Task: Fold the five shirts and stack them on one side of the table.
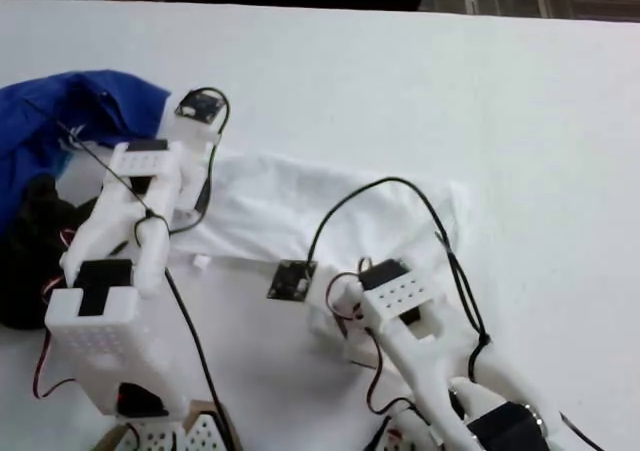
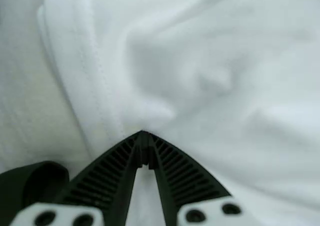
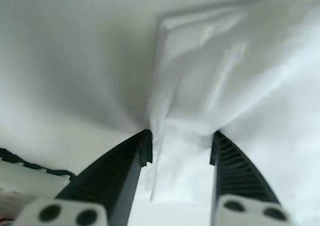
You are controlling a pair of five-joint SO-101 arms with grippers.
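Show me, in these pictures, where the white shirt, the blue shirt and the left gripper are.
white shirt [image 1: 265, 206], high view, on the flat cloth between the two arms.
blue shirt [image 1: 75, 111], high view, on its crumpled middle.
left gripper [image 2: 144, 140], left wrist view, where its fingers meet on the white cloth.

Table [image 1: 520, 101] lies open beyond the white shirt [image 1: 270, 201]; blue shirt [image 1: 70, 111] heaped alongside.

The blue shirt [image 1: 60, 111] is cut off by the left edge of your high view. The left arm [image 1: 110, 251] half hides a dark bundle [image 1: 20, 271]; you cannot tell what it is. The right arm [image 1: 420, 331] covers the white shirt's [image 1: 260, 206] near edge and runs off the bottom.
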